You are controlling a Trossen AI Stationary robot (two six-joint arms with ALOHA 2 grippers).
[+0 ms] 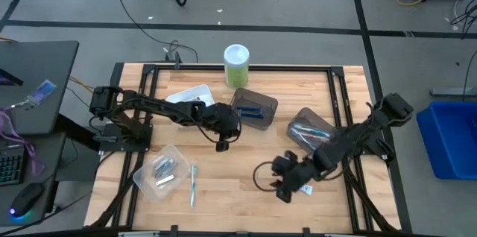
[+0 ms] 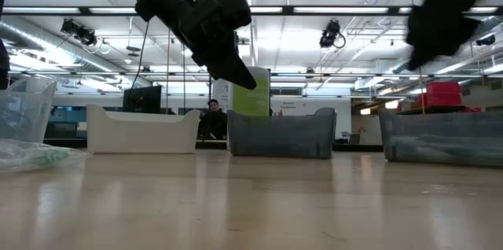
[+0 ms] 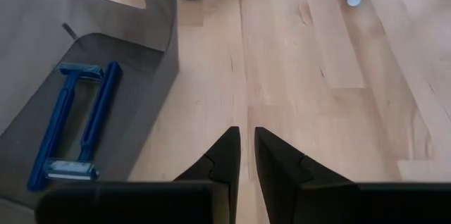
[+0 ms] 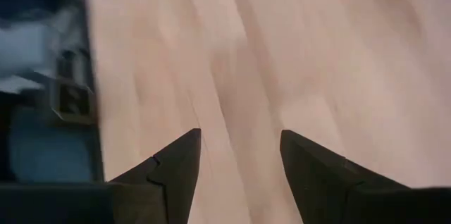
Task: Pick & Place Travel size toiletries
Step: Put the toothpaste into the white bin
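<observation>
My left gripper (image 3: 246,155) hangs over the bare wooden tabletop (image 3: 310,90), its fingers nearly pressed together and empty; two dark blue plastic razors (image 3: 70,122) lie side by side in the dark translucent bin (image 3: 151,13) just beside them. My right gripper (image 4: 239,157) is spread, holding nothing.

We see a pale wood table (image 1: 246,159) with a smooth, faintly shiny grain. On it, near the green canister (image 1: 236,65), the dark bin (image 3: 134,48) looks like translucent smoky plastic, holding blue plastic razors (image 3: 70,125). The left gripper (image 3: 243,157) fingers look matt black.
</observation>
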